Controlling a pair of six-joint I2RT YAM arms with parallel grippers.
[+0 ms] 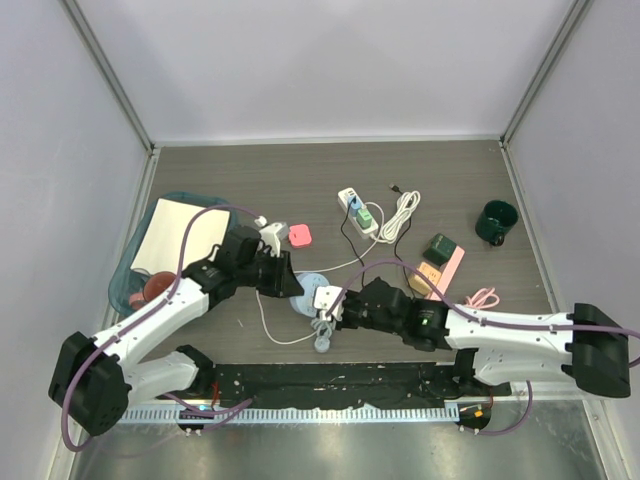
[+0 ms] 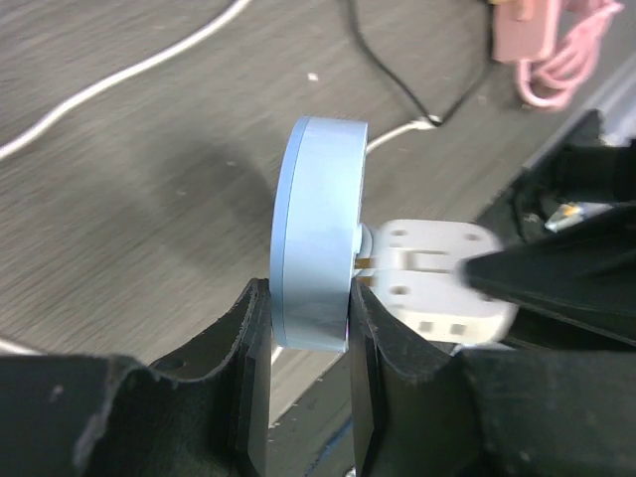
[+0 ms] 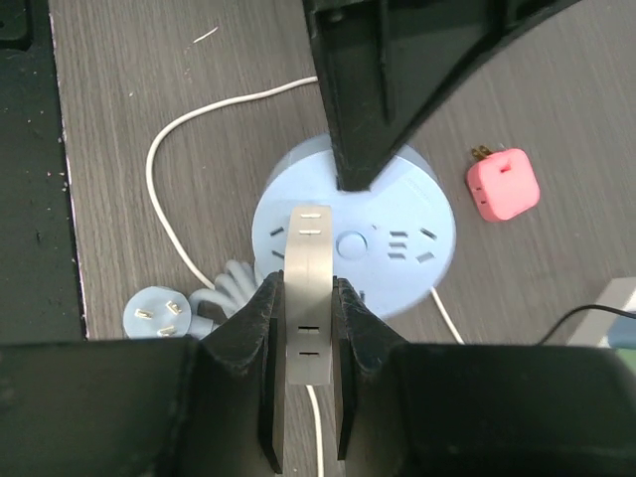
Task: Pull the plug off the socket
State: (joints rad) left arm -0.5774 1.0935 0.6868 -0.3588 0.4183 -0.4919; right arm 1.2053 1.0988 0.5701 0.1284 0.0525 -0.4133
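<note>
Here, at the left edge of the table (image 1: 250, 170), a teal tray (image 1: 140, 262) holds a white sheet. Just right of it the left tool (image 2: 308, 328) is clamped on the rim of the socket (image 2: 318, 199), a round pale-blue disc held on edge, with one finger (image 2: 248, 348) against its back and the other against its face. The socket sits near the middle of the table's near half, between the two arms. The plug (image 2: 437, 273), a white block, stands just off the socket's face, and brass pins show in the narrow gap between them; I cannot tell if their tips are in the holes. The right tool (image 3: 308, 318) is closed tight on the plug's flat sides, and meets the left tool head-on. A thick pale-blue cord (image 3: 164, 174) curls from the socket to a pale-blue cord plug (image 3: 157, 313) lying on the table below it. Behind the socket lies a pink adapter (image 1: 299, 235). Further right are a white power strip (image 1: 357, 210) and a coiled white cord (image 1: 405, 215), and a dark green mug (image 1: 495, 222) stands well apart near the right wall
</note>
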